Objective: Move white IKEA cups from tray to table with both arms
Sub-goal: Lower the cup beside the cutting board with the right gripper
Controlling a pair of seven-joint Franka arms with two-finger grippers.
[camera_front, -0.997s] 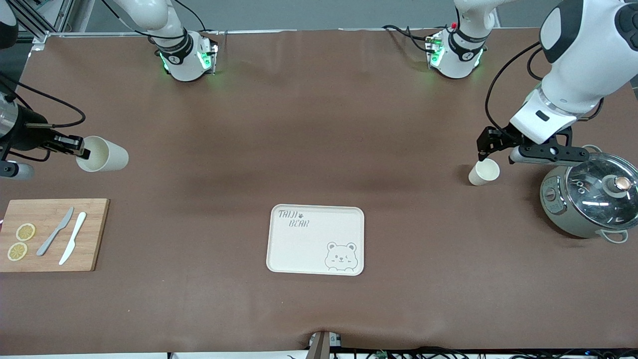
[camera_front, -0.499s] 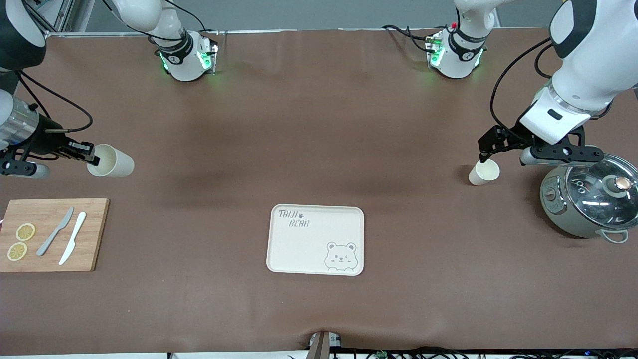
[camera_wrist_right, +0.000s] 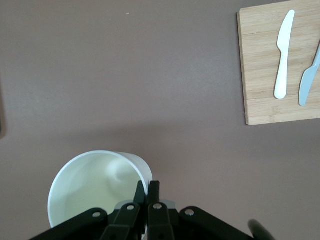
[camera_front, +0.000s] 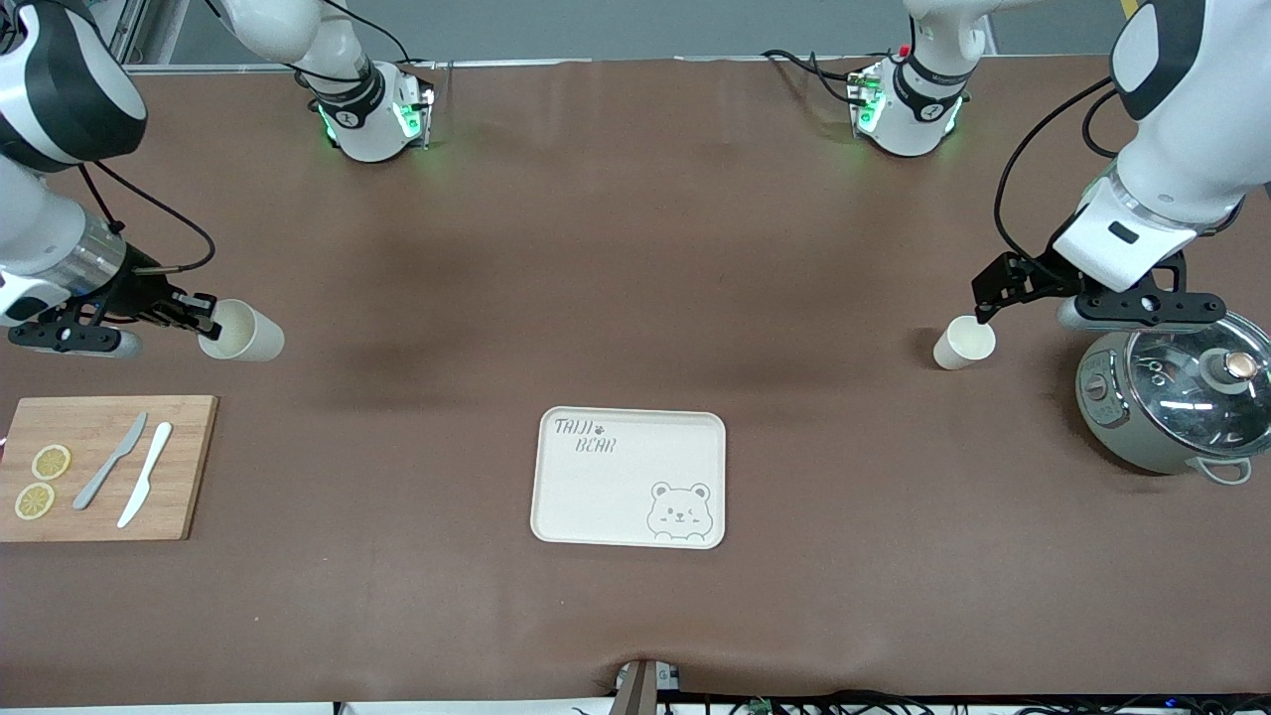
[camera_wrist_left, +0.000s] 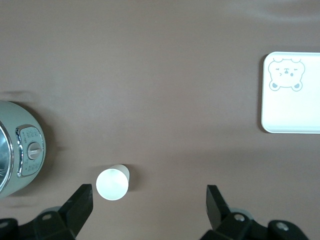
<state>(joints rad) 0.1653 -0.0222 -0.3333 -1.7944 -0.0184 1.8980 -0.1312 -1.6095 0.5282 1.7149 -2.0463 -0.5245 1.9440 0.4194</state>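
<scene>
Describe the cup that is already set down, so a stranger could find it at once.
Find the grey-green cooker at the left arm's end of the table. Beside it, toward the table's middle, a small white cup stands upright, free below the open left gripper. The other cup is pinched by the right gripper.

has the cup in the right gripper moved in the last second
Yes. The cup pinched by the right gripper has come down toward the cutting board and drifted toward the tray.

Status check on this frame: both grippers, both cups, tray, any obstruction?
Left gripper open above the cup standing on the table beside the cooker. Right gripper shut on the second cup's rim. Tray holds nothing. Nothing in the way.
</scene>
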